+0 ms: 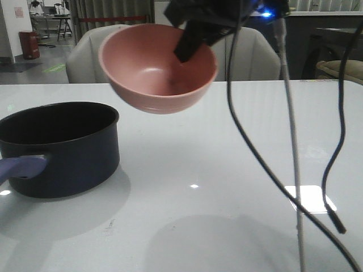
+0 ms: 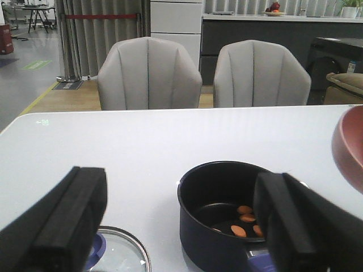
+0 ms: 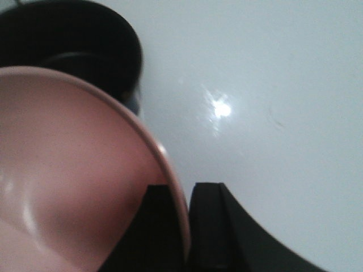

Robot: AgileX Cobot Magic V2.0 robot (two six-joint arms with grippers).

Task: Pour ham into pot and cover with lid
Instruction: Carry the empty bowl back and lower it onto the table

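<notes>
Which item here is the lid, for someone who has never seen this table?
Start at the dark navy pot on the white table, which already holds the ham. Seen from the left wrist camera, the lid lies flat on the table beside the pot, not on it. Unlike the pot or the pink bowl, it is glass with a silver rim and blue knob.

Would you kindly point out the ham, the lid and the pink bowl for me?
ham [image 2: 239, 230]: left wrist view, on one orange slice at the pot's bottom.
lid [image 2: 122, 253]: left wrist view, on the glass beside its silver rim.
pink bowl [image 1: 148, 54]: front view, on its inner wall.
</notes>
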